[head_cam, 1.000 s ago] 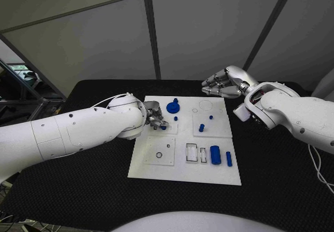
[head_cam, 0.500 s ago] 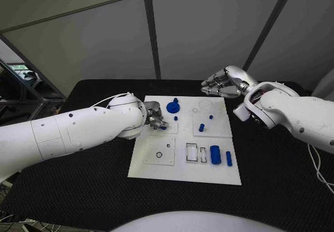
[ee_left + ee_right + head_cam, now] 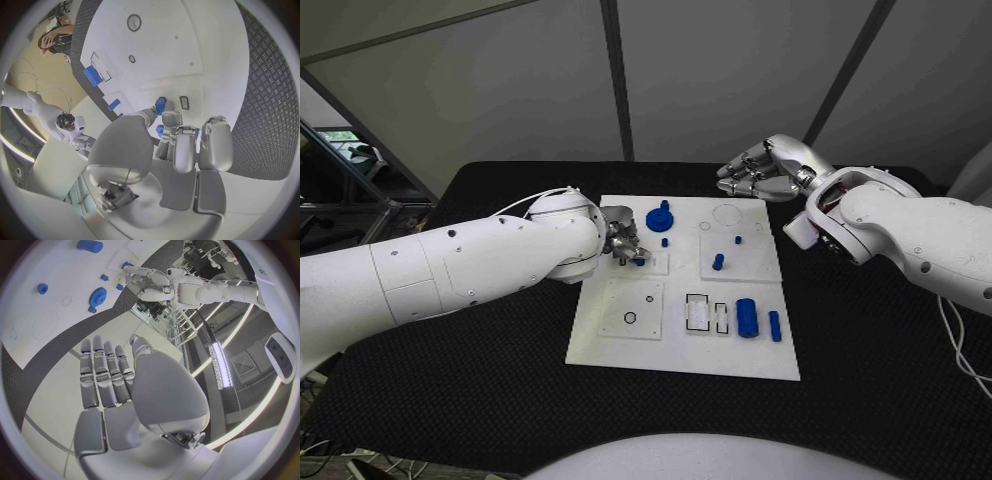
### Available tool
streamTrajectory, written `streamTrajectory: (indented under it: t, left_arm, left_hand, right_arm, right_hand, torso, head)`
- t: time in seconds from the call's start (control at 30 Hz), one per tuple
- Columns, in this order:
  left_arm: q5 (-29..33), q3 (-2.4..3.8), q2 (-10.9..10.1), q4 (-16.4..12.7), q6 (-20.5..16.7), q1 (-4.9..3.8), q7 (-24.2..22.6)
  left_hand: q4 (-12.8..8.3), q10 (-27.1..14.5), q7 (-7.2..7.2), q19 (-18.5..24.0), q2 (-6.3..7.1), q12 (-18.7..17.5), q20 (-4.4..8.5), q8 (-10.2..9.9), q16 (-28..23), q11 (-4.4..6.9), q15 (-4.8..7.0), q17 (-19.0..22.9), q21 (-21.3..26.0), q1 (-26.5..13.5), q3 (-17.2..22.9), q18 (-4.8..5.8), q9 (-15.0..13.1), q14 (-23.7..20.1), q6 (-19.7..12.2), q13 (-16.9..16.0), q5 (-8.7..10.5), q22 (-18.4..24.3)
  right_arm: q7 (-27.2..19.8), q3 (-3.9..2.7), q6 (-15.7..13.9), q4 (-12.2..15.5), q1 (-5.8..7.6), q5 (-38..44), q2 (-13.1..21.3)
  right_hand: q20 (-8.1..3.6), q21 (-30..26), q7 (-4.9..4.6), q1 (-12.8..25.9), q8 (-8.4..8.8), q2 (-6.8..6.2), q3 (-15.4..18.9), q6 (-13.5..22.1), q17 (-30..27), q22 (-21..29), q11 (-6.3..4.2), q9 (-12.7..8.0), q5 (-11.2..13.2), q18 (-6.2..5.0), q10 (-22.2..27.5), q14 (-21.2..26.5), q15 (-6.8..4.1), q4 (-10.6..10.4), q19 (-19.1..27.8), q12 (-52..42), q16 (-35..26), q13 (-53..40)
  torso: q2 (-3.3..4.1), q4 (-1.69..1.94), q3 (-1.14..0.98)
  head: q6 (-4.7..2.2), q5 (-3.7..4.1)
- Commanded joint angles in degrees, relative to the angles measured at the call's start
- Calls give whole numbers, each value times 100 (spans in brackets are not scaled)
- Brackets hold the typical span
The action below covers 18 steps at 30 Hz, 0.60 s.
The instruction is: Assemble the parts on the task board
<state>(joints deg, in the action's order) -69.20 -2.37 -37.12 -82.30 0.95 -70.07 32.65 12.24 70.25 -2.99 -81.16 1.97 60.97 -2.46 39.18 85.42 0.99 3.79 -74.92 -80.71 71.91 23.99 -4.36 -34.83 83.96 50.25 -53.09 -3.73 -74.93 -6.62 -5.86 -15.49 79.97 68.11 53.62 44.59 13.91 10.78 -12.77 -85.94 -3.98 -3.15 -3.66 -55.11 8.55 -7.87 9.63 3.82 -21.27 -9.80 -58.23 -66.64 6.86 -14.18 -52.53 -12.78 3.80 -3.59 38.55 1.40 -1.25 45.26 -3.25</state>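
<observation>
Head view: white task board (image 3: 678, 355) flat on the black desk (image 3: 473, 380), long axis running away from the robot. Near its right front corner, a thick blue cylinder (image 3: 746, 319) and a thinner blue rod (image 3: 775, 326) lying side by side, both pointing lengthwise along the board, just right of two empty rectangular slots (image 3: 697, 313). Farther back, a blue gear (image 3: 659, 221) flat on the board with a small blue part at its far edge; a short blue peg (image 3: 718, 263) upright on the right-hand raised tile. Left hand (image 3: 623, 246) low over the board's left edge, fingers bunched down around a small blue part (image 3: 639, 263) at their tips. Right hand (image 3: 762, 176) raised beyond the board's far edge, fingers curled in, nothing in them. Left wrist view: left hand (image 3: 181, 145) with fingertips closed on the small blue part (image 3: 160, 105), pinched just above the board (image 3: 206, 60), beside a small dark-rimmed rectangular recess (image 3: 184, 102); blue cylinder (image 3: 92, 76) by its slot farther off. Right wrist view: right hand (image 3: 106, 377) with fingers side by side and bent, palm bare, hovering off the board; gear (image 3: 97, 296) and left hand (image 3: 150, 285) visible across the board (image 3: 56, 270).
</observation>
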Motion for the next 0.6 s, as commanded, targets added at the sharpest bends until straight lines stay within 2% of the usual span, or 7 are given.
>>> streamTrajectory:
  t: [0.03, 0.17, 0.27, 0.37, 0.6]
  left_arm:
    - [36, -11, 43, 34, 223, 12, -15]
    - [78, -11, 76, 95, 356, 12, -16]
    - [103, -11, 97, 142, 411, 12, -17]
    - [115, -10, 118, 188, 452, 11, -19]
    - [125, -10, 159, 258, 485, 10, 1]
  left_hand:
    - [-541, 8, 27, -1, 1, 24, 29, 39, -1, 18, 51, -1073, 26, -42, 607, 91, -1, 463, -6, 10, 10, -91]
    - [-493, 13, 33, 11, 34, 24, 33, 65, -2, 23, 55, -1073, 40, -158, 601, 88, -28, 462, 16, 17, 103, -81]
    - [-439, 32, 44, 13, 56, 43, 43, 92, -1, 30, 63, -1075, 40, -255, 559, 89, -49, 462, 48, -2, 107, -87]
    - [-366, 55, 57, 9, 82, 65, 52, 133, 1, 38, 71, -1077, 35, -379, 469, 92, -76, 462, 99, -23, 109, -100]
    - [-230, 109, 83, -13, 179, 130, 71, 198, 4, 59, 89, -1083, 12, -626, 167, 101, -131, 463, 166, -89, 109, -144]
  right_arm:
    - [16, -5, 69, 17, 9, -9, -3]
    - [19, -4, 77, 71, 8, -7, -2]
    - [20, -4, 81, 104, 8, -7, -3]
    - [21, -4, 87, 127, 8, -7, -3]
    - [19, -4, 105, 143, 7, -7, -4]
  right_hand:
    - [3, -34, -24, 46, 14, 25, 1, 25, -10, 11, -8, -5, -1, -69, 52, 21, 10, -26, 4, -3, -12, 3]
    - [5, -46, -25, 49, 15, 22, 1, 29, -14, 18, -5, -5, 1, -69, 58, 27, 14, -27, 10, -2, -14, 3]
    - [9, -61, -27, 52, 16, 20, 0, 34, -20, 28, -2, -5, 3, -68, 65, 38, 19, -30, 17, -1, -17, 3]
    - [15, -85, -30, 56, 15, 19, -2, 37, -31, 43, 2, -5, 4, -67, 69, 59, 29, -34, 29, -3, -22, 2]
    - [19, -99, -32, 61, 14, 19, -2, 39, -37, 52, 5, -5, 4, -67, 70, 72, 34, -37, 34, -5, -24, 2]
  torso:
    - [3, -5, -4]
    - [4, 0, -5]
    - [4, -3, -1]
    - [-1, -8, -4]
    - [-2, 1, -2]
  head:
    - [9, 2]
    - [19, 8]
    - [28, 16]
    - [36, 23]
    - [35, 41]
